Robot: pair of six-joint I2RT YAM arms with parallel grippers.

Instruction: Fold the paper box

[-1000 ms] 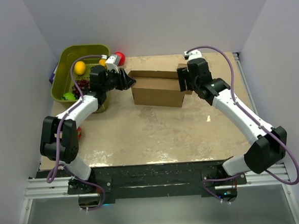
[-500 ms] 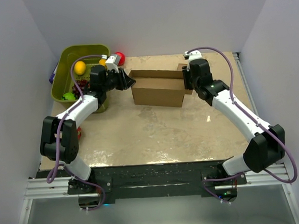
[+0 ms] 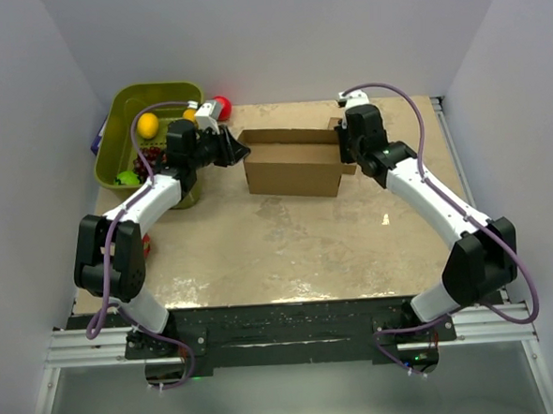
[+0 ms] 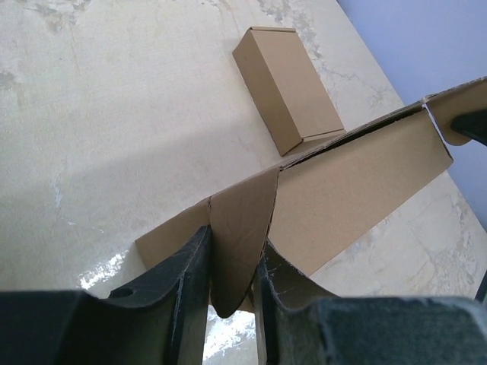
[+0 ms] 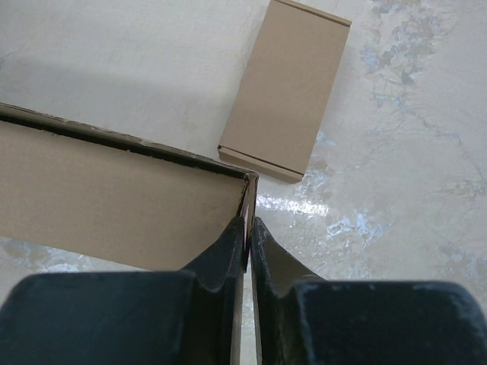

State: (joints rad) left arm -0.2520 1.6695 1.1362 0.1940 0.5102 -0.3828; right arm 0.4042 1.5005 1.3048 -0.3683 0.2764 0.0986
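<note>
The paper box point(image 3: 291, 169) stands in the middle of the far half of the table as a brown cardboard shell, open on top. My left gripper point(image 3: 238, 151) is at its left end. In the left wrist view the left gripper point(image 4: 232, 258) is shut on a rounded end flap point(image 4: 240, 228) of the paper box point(image 4: 358, 186). My right gripper point(image 3: 343, 152) is at the right end. In the right wrist view it point(image 5: 248, 232) is shut on the thin upright end wall of the paper box point(image 5: 114, 201), at the corner.
A much smaller closed cardboard box point(image 5: 293, 87) lies flat on the table just behind the paper box's right end, also seen as the small box point(image 4: 285, 87). A green bin point(image 3: 122, 132) with fruit stands at the far left, with a red ball point(image 3: 221, 105) beside it. Grey walls enclose the table.
My right gripper has closed from wide open onto the box's right end wall and moved in slightly. My left gripper has tightened a little on the left flap.
</note>
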